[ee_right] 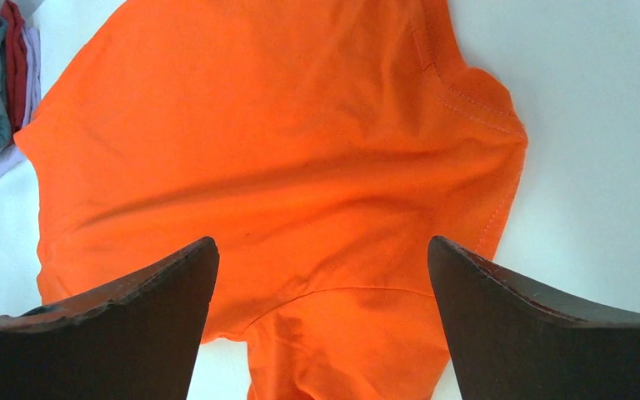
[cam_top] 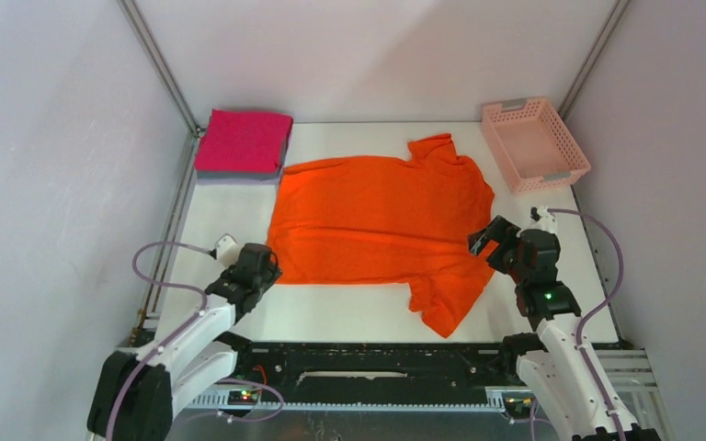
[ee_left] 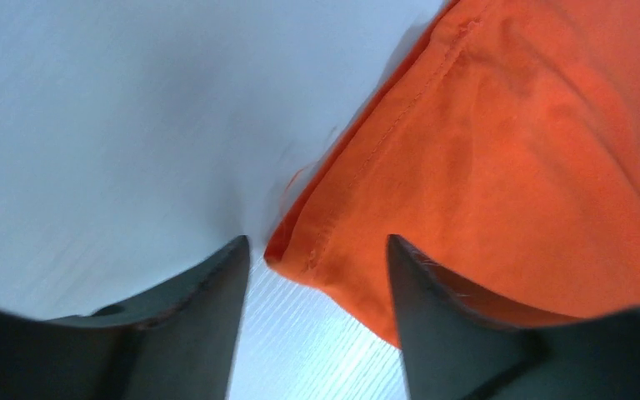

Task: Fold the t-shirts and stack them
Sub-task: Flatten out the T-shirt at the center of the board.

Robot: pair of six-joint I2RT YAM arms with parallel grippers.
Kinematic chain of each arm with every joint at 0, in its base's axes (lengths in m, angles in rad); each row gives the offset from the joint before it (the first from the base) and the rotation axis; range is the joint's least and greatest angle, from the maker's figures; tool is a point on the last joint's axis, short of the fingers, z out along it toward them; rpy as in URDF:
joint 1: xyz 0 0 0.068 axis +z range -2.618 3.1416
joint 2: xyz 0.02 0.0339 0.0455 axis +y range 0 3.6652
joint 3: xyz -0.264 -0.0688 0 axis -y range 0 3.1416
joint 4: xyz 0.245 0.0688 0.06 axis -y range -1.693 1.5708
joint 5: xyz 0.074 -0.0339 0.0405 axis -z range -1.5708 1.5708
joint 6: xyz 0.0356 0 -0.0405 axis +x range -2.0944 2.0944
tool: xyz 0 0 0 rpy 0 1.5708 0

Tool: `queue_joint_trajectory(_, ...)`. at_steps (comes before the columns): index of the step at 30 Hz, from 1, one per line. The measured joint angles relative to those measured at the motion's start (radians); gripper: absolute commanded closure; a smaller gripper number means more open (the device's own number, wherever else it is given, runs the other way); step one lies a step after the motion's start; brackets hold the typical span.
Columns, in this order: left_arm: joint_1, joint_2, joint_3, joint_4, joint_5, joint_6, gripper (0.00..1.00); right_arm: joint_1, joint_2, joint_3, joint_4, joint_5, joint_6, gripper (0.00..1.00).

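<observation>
T-shirt [cam_top: 381, 220], bright orange, lies flat, long axis nine to three. We find its eight o'clock hem corner between parted, unclamped jaws of left gripper [ee_left: 317, 250]; right gripper [ee_right: 323, 246], jaws spread wide, hovers over three o'clock shoulder.

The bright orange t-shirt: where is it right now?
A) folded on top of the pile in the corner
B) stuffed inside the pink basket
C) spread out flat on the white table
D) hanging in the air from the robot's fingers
C: the bright orange t-shirt lies spread open on the white table, between the folded magenta-pink shirt and the pale pink plastic lattice basket.
</observation>
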Motion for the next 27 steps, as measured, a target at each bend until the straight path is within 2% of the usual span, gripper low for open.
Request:
queue_joint_trajectory(3,0.006,0.09,0.027,0.045,-0.006,-0.011,0.69,0.0,-0.011,0.0,0.0,0.001,0.0,0.02)
queue_joint_trajectory(6,0.009,0.169,0.062,0.066,0.003,-0.01,0.98,0.0,-0.018,0.0,-0.001,0.008,0.0,0.03)
queue_joint_trajectory(13,0.008,0.195,0.063,0.101,0.013,0.006,1.0,0.013,-0.019,0.0,-0.029,0.028,0.0,0.11)
queue_joint_trajectory(17,0.008,0.19,0.063,0.102,0.018,0.023,1.0,0.096,-0.003,0.016,-0.116,0.07,0.011,0.21)
queue_joint_trajectory(25,0.008,0.131,0.06,0.133,0.031,0.043,1.0,0.529,0.162,0.048,-0.395,0.149,0.172,0.32)
queue_joint_trajectory(27,0.008,0.124,0.057,0.138,0.032,0.043,1.0,0.604,0.232,0.048,-0.438,0.148,0.214,0.35)
